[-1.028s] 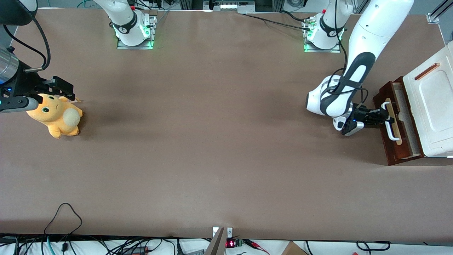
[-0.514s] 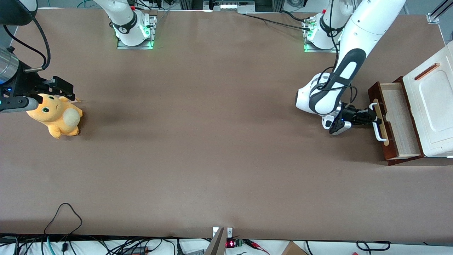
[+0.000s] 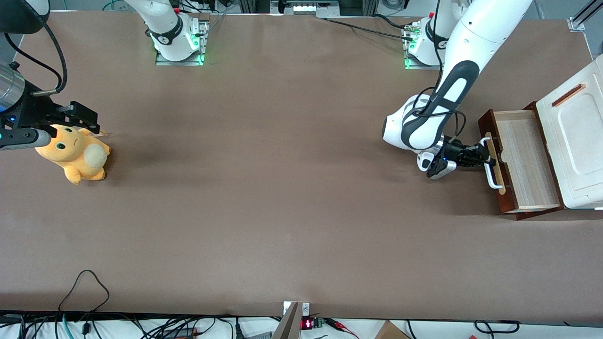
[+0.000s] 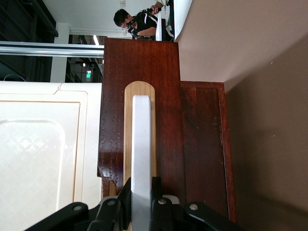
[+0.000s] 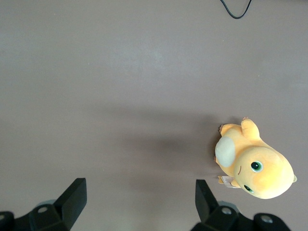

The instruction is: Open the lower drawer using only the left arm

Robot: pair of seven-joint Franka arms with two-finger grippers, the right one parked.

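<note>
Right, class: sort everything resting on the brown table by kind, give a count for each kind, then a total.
Cabinets: 1, the white cabinet, its lower drawer pulled out by the left arm's gripper, shut on the white handle.
Soft toys: 1, the orange plush, toward the parked arm's end.
Total: 2

A yellow-orange plush toy [image 3: 73, 153] with a cream belly lies on its side on the brown surface [image 3: 264, 197], well apart from the pincer [image 3: 481, 157], toward the parked arm's end. A white cabinet top [image 3: 572, 141] with a copper-coloured slot [image 3: 568, 94] stands near the pincer.
</note>
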